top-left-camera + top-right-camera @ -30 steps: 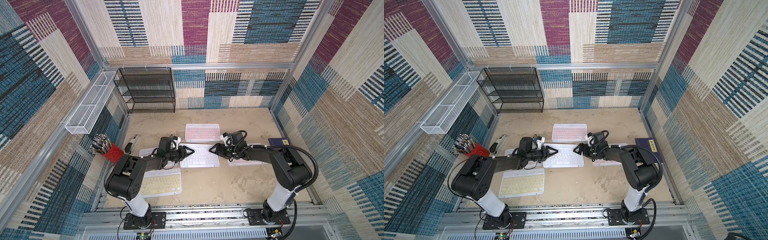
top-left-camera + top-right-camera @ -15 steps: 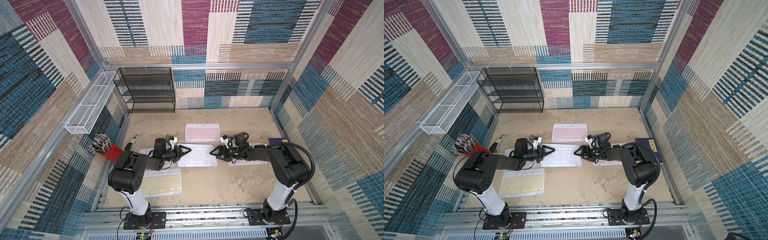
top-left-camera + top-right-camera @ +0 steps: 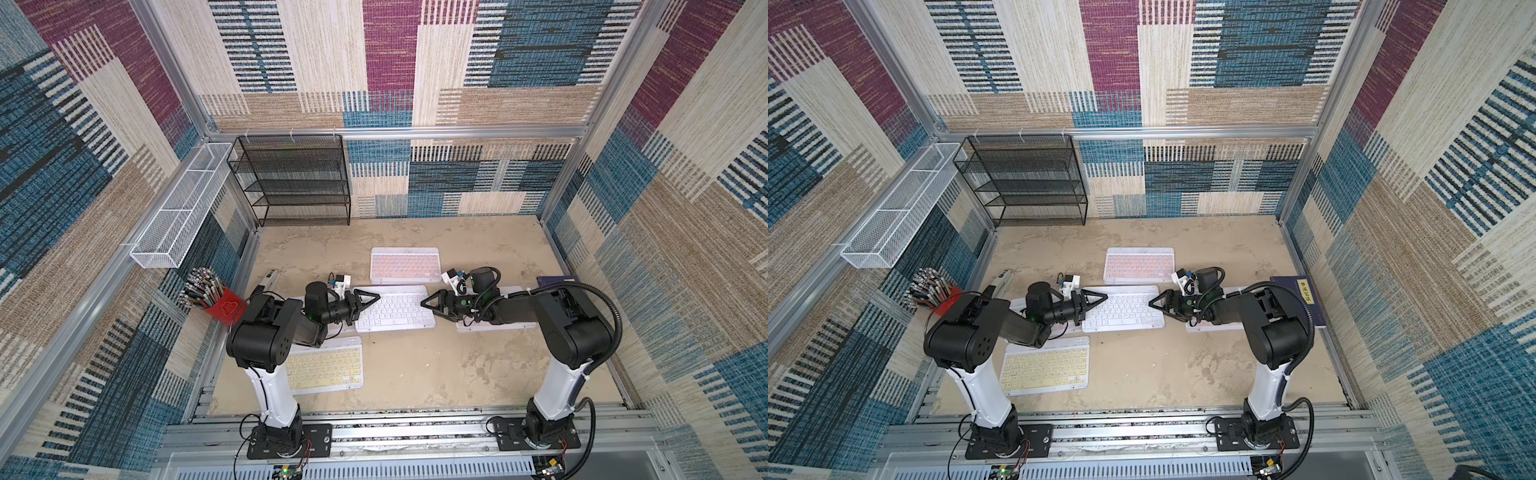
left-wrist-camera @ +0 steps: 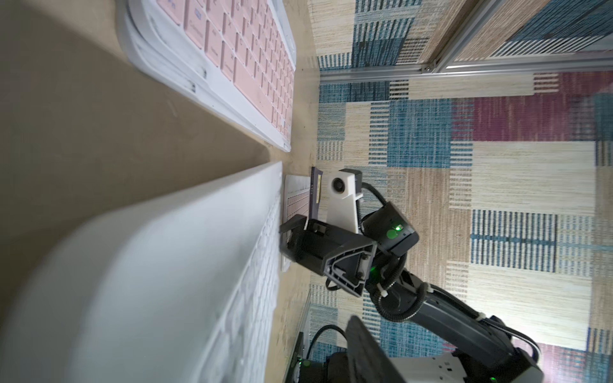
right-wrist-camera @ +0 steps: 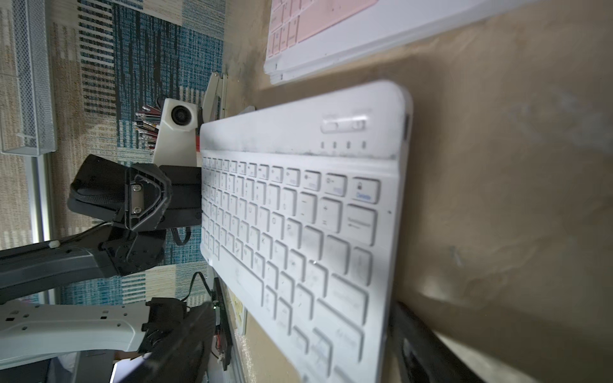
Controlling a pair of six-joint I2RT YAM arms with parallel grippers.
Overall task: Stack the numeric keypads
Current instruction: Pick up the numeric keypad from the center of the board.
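At mid-table we find the white keypad (image 3: 395, 308). Its back long edge runs just beside a pink-topped keypad stack (image 3: 404, 266), with only a narrow strip of table (image 3: 436, 370) between them. At its left short edge sits the left gripper (image 3: 374, 297); we cannot tell how its jaws stand. At the right short edge the right gripper (image 3: 426, 304) is spread, one finger (image 5: 418, 338) low by the table and the other above the keys. We see bare table in front. The yellow keypad (image 3: 326, 370) lies front-left, and another keypad (image 3: 498, 326) lies under the right arm.
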